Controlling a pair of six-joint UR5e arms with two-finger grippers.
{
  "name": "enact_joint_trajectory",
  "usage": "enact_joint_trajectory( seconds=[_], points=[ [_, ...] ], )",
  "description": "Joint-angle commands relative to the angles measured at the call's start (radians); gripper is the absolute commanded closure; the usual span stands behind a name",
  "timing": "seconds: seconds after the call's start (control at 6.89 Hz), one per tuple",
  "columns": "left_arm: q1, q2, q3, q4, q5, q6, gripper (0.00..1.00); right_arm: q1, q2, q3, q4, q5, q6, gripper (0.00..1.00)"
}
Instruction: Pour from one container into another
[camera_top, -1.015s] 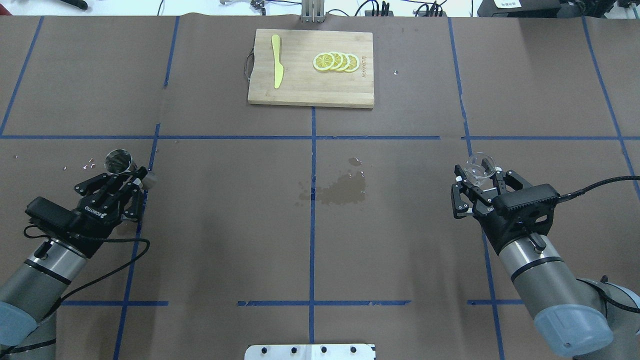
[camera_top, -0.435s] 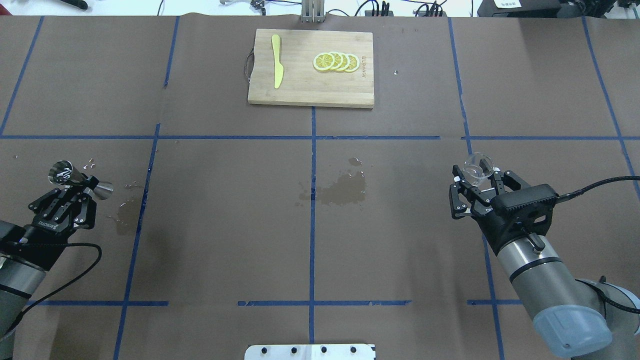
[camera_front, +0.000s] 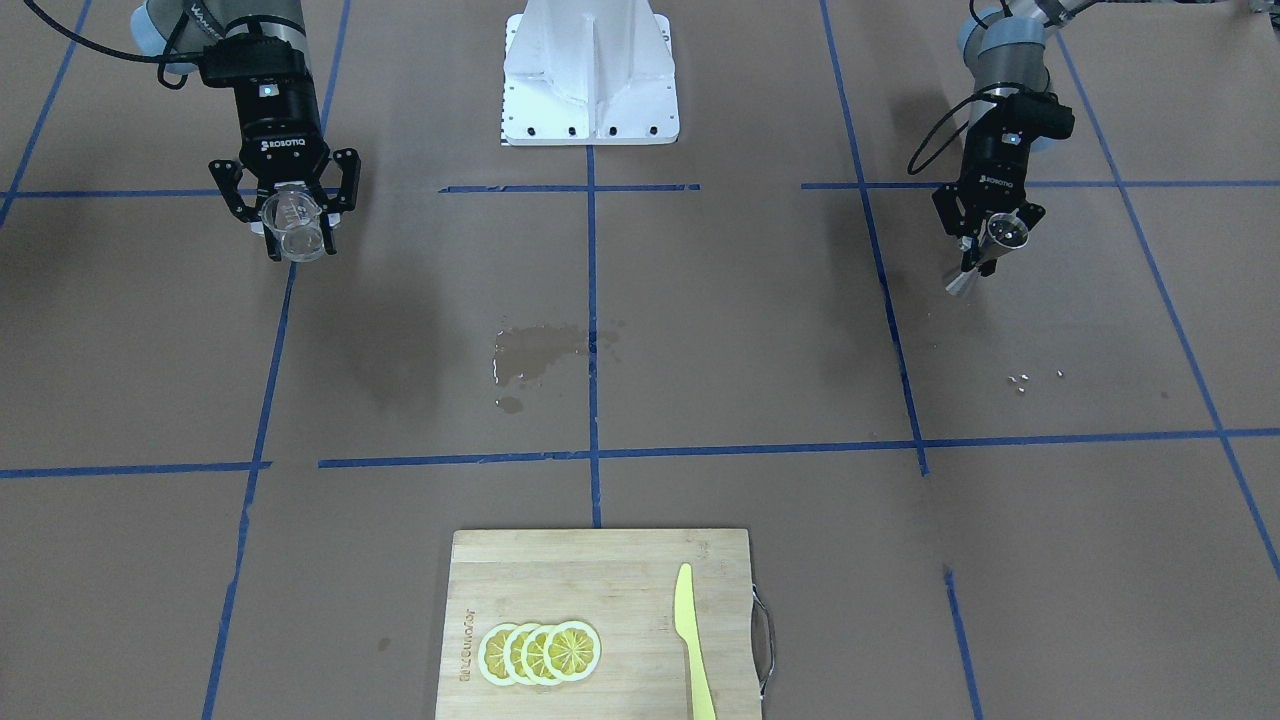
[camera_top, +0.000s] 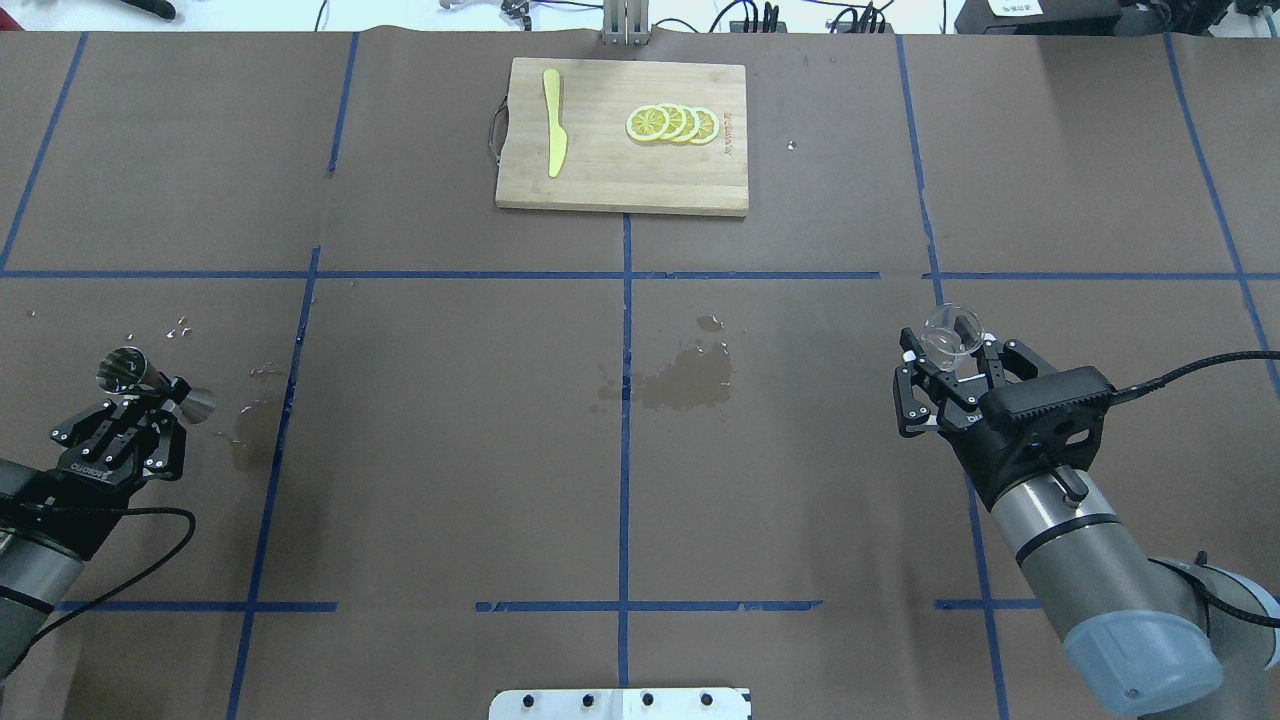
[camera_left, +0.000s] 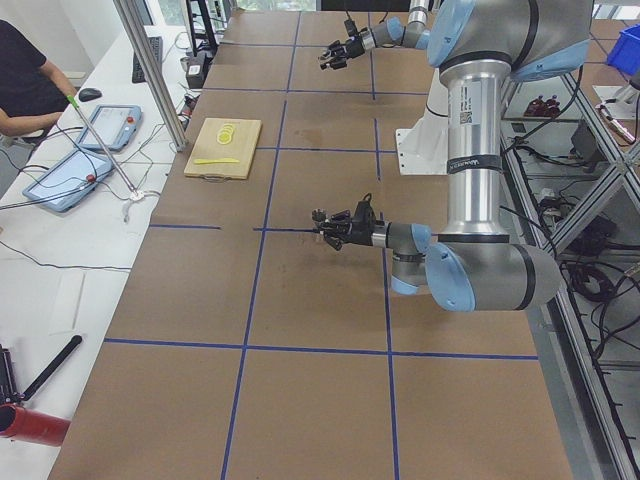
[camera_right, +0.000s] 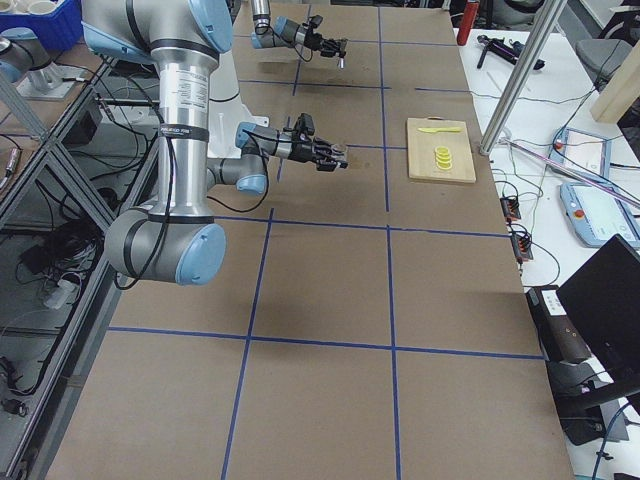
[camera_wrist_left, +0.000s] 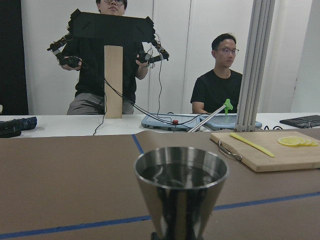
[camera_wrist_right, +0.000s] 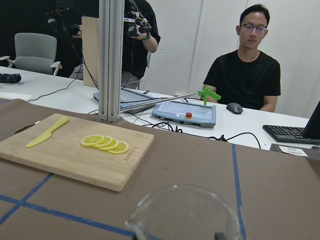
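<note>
Now the right claw (camera_top: 948, 352) grips the glass (camera_top: 944, 338), upright and maybe empty. Far off to its left, the left claw (camera_top: 168, 392) pinches the jigger (camera_top: 150, 380), mouth up. They must meet.

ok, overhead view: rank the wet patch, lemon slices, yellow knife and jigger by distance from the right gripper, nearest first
1. wet patch, table centre, left of the right gripper, which is shut on the glass tumbler.
2. lemon slices, right part of the cutting board.
3. yellow knife, board's left part.
4. jigger, in the left gripper, opposite table end.
</note>
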Motion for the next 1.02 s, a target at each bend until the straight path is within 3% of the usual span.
enact_joint_trajectory(
  seconds=[0.0, 0.29, 0.87],
  points=[
    [0.035, 0.001, 0.004, 0.028, 0.043, -0.011, 1.0, -0.001, 0.002, 0.0, 0.001, 0.0, 0.0, 1.0],
    [0.099, -0.004, 0.004, 0.031, 0.135, -0.066, 1.0, -0.001, 0.003, 0.002, 0.001, 0.0, 0.0, 1.0],
    [0.115, -0.065, 0.01, 0.11, 0.136, -0.057, 1.0, -0.002, 0.003, 0.0, 0.001, 0.0, 0.0, 1.0]
  ],
)
